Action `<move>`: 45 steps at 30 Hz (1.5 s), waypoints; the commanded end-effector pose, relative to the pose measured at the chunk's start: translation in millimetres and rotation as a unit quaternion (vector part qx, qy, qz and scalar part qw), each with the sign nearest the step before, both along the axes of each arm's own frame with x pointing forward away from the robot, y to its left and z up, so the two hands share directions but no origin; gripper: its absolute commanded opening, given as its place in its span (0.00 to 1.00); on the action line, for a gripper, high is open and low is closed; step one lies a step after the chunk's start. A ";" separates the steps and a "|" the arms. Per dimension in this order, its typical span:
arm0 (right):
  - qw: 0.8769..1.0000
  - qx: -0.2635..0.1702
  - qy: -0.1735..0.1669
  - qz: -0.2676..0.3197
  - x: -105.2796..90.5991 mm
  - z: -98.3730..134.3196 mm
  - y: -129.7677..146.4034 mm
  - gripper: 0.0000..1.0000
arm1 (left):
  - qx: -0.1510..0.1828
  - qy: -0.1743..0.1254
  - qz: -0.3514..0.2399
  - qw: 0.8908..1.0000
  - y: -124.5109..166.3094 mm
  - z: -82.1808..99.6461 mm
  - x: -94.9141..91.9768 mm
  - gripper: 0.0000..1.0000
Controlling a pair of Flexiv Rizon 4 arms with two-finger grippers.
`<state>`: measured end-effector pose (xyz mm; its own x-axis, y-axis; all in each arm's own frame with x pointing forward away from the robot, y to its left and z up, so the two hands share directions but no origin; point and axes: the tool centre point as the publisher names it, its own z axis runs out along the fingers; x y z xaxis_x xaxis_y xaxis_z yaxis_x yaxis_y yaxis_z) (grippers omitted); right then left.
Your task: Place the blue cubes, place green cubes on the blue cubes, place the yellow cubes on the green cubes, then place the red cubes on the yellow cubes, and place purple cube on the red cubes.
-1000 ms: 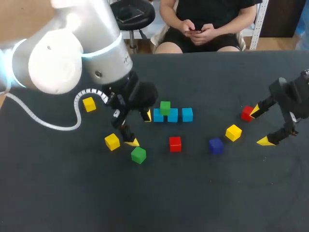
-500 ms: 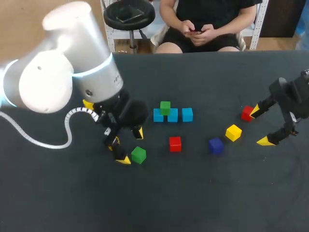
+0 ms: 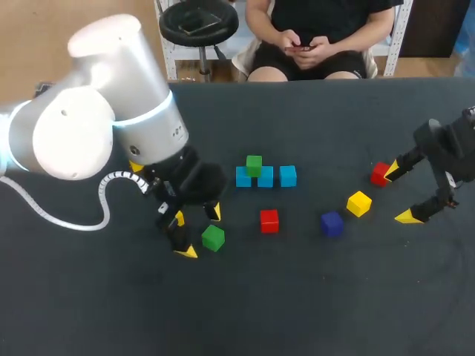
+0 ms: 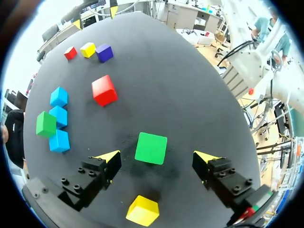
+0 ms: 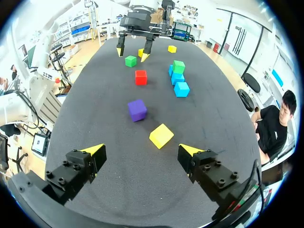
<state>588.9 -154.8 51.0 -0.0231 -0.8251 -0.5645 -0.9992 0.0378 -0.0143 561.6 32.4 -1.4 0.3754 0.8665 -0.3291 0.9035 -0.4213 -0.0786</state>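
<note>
Three blue cubes (image 3: 266,177) lie in a row mid-table, and a green cube (image 3: 254,165) is stacked on them. A second green cube (image 3: 213,237) lies loose on the table. My left gripper (image 3: 200,232) is open and straddles it. In the left wrist view this green cube (image 4: 151,148) sits between the yellow fingertips (image 4: 111,156) without touching them. A yellow cube (image 4: 142,210) lies just under the left gripper (image 4: 157,156). My right gripper (image 3: 401,193) hangs open and empty at the right. A yellow cube (image 5: 161,136) lies just ahead of it, between its fingers' line.
A red cube (image 3: 269,220), a purple cube (image 3: 332,223) and a yellow cube (image 3: 358,203) lie in a line right of the left gripper. Another red cube (image 3: 381,173) sits by the right gripper's far finger. A yellow cube (image 3: 134,165) peeks out behind the left arm.
My left arm swung away from the blue row toward the near edge and came down over the loose green cube, covering a yellow cube. The right arm stayed still.
</note>
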 end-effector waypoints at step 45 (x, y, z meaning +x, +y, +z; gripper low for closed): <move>1.000 0.001 0.000 0.000 0.7 -1.0 0.1 1.00 | -0.039 -0.026 -0.054 0.997 -143.6 23.1 -17.7 0.00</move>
